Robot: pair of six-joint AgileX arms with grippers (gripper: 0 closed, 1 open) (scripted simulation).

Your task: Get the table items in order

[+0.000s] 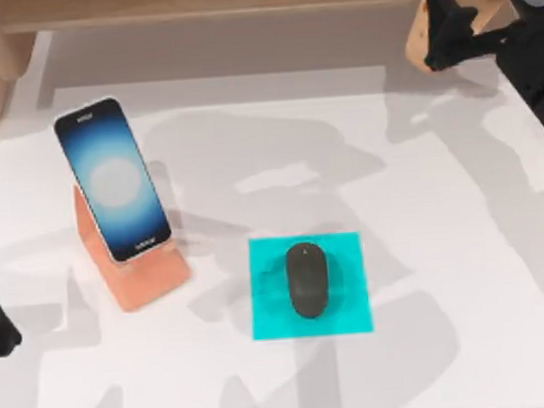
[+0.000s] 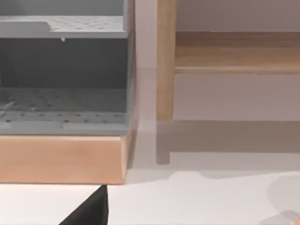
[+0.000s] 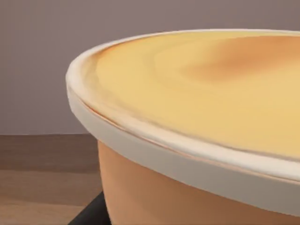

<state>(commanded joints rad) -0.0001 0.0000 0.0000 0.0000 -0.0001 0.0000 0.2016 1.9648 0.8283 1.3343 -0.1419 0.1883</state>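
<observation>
- Dark grey oval computer mouse, frame centre, on flat cyan square mat: probably light, smooth; grasp across its narrow sides.
- Black-framed glowing smartphone leans on salmon-orange angled stand: likely fragile.
- Right gripper, upper right: finger opening cannot be told.

- A round orange-tan container with a cream rim and a yellow top stood very close.
- A brown wooden surface lay behind it.

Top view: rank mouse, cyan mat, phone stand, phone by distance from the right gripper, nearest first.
From the right gripper, at the top view's upper right:
1. Mouse and cyan mat, centre; mouse lies on the mat, too close to call.
2. Phone, left, leaning on the stand.
3. Phone stand, left, below the phone.
</observation>
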